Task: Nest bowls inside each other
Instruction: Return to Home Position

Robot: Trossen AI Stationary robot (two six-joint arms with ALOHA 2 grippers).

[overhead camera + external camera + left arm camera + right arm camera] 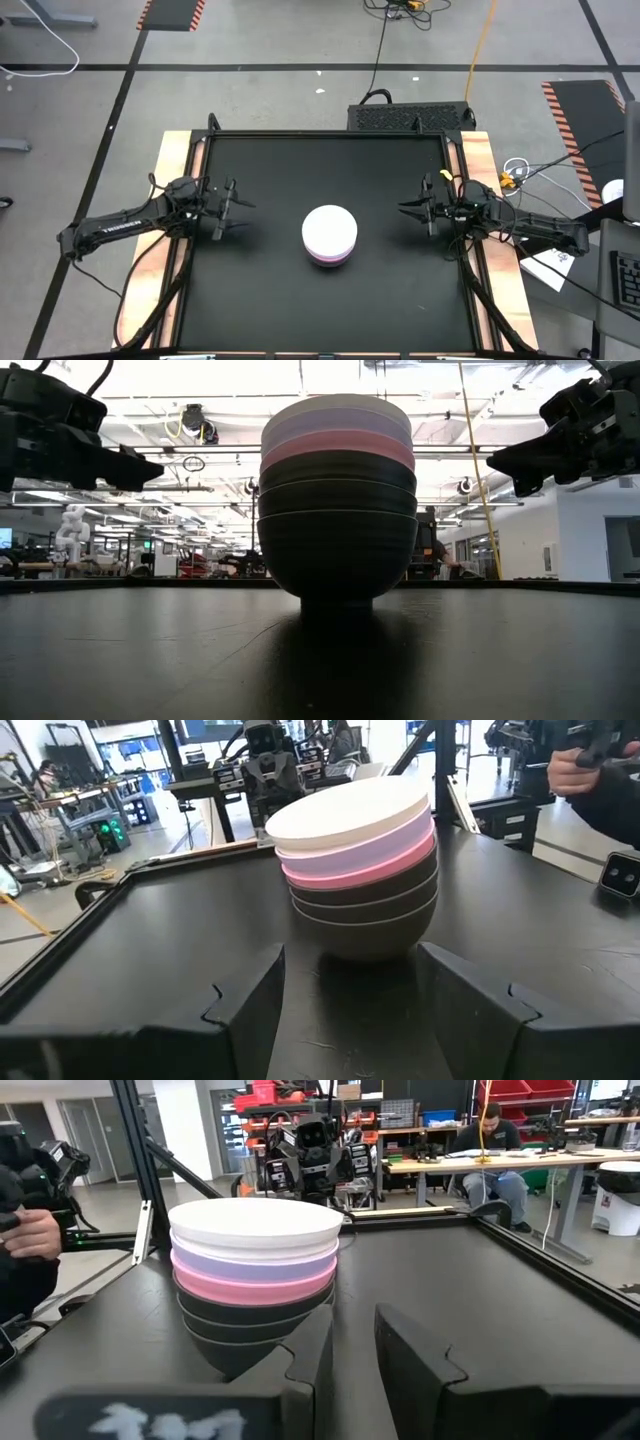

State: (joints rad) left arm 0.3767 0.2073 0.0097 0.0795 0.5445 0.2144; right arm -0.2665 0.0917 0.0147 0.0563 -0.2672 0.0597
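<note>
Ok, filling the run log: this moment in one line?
bowls: six nested, white on top | left gripper: open, empty, aside | right gripper: open, empty, aside

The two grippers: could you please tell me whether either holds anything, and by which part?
Nothing is held. The left gripper and the right gripper are both empty, apart from the bowl stack between them.

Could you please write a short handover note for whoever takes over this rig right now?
Left gripper: open, empty, over the table's left side.
Right gripper: open, empty, over its right side.
Bowls: all six nested in one stack mid-table: three black at the bottom, then pink, purple, white on top.
Done: nesting.
Left: only parking the arms, it seems.
</note>
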